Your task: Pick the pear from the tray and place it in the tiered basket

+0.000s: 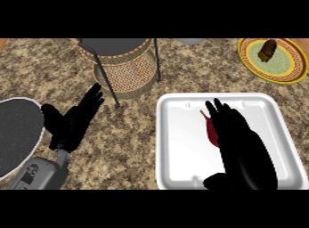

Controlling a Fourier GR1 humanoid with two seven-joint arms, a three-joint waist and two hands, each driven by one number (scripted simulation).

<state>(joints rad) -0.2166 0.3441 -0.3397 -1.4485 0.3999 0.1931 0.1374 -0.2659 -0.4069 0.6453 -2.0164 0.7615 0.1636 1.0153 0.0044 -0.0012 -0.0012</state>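
A white tray [176, 147] lies on the counter at the lower right. In it a dark red pear [211, 129] with a thin stem shows only as a sliver, mostly hidden by my right hand [242, 147]. That hand lies over the tray with fingers straight, pointing away from me, right beside or over the pear. The tiered basket [125, 67], woven with black wire legs, stands at the top centre. My left hand [75, 118] rests open at the left, fingers up, between the dark plate and the basket.
A dark round plate [9, 133] with a white rim lies at the left edge. A yellow-green plate [285, 67] holding a brown item [268, 50] sits at the top right. A grey object [191, 41] shows at the top edge.
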